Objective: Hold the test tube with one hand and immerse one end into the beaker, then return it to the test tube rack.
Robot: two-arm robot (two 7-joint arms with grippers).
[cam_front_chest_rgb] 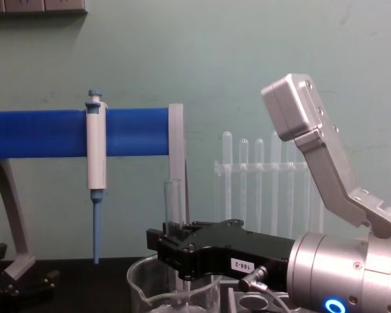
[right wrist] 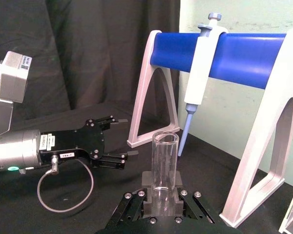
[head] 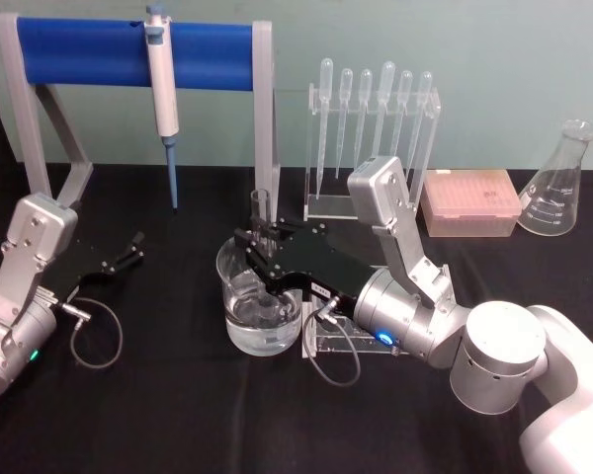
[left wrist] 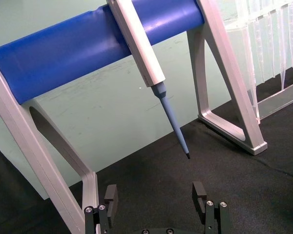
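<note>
Left gripper (head: 133, 247) parked on table at far left, fingers spread, empty. Centre: beaker (head: 229, 269); test tube (head: 261, 205) upright, lower end inside beaker. Right gripper (head: 260, 243) clenched around test tube, above beaker rim.

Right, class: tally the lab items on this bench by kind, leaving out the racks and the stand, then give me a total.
test tube, held in the right end effector: 1
beaker: 1
conical flask: 1
plastic pipettes: 6
pipettor: 1
pink tip box: 1
Total: 11
</note>
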